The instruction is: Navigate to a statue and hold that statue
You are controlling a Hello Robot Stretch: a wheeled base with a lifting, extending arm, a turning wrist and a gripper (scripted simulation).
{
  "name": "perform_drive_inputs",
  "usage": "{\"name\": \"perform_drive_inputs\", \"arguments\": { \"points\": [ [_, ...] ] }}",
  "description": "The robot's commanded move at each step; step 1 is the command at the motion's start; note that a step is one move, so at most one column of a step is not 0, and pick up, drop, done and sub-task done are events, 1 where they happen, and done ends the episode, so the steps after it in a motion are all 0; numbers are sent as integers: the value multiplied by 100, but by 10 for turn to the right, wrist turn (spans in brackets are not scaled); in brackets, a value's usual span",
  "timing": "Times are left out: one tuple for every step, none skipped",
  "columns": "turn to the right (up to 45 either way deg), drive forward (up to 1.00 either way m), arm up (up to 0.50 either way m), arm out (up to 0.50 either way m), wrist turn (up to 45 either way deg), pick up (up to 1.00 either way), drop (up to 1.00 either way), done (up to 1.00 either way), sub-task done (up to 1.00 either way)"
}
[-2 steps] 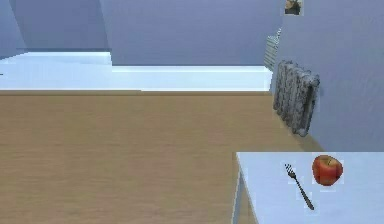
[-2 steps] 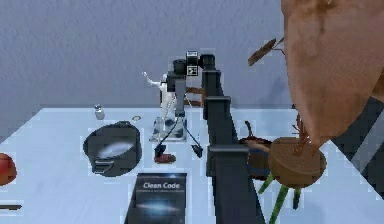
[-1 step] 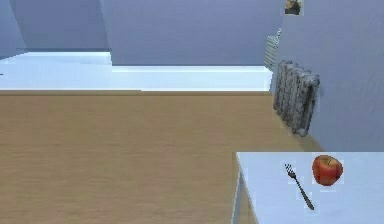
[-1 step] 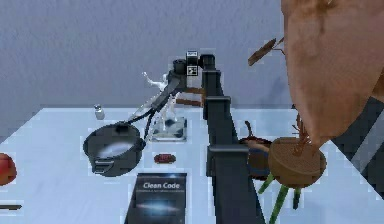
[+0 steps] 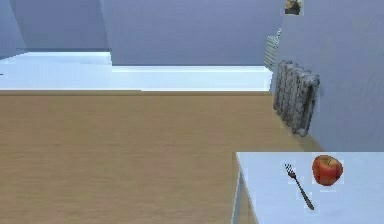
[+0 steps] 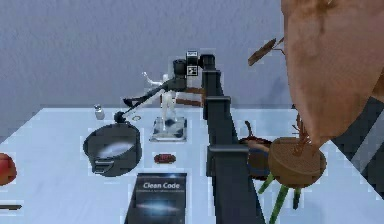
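Observation:
My arm [image 6: 222, 140] rises as a dark bar over a white table [image 6: 60, 130]. Its two white marker squares [image 6: 192, 70] sit at the far end. Left of them the gripper [image 6: 140, 97] reaches out above the tabletop. A small white figure [image 6: 167, 100], perhaps the statue, stands on the table right by the gripper's body. I cannot tell whether the gripper touches it or holds anything.
Also on the table are a dark pan [image 6: 112, 148], a small shaker [image 6: 98, 112], a glass piece [image 6: 170, 127], a black book [image 6: 160, 195] and a potted plant [image 6: 295, 160]. An apple [image 5: 327, 169] and fork [image 5: 298, 186] lie on the table corner. Wood floor [image 5: 120, 150], a white platform [image 5: 130, 76] and a radiator [image 5: 295, 95] lie ahead.

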Motion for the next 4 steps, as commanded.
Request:
{"name": "perform_drive_inputs", "arguments": {
  "points": [
    [0,0,0,0,450,0,0,0,0],
    [0,0,0,0,360,0,0,0,0],
    [0,0,-30,0,0,0,0,0,0],
    [0,0,0,0,0,100,0,0,0]
  ]
}}
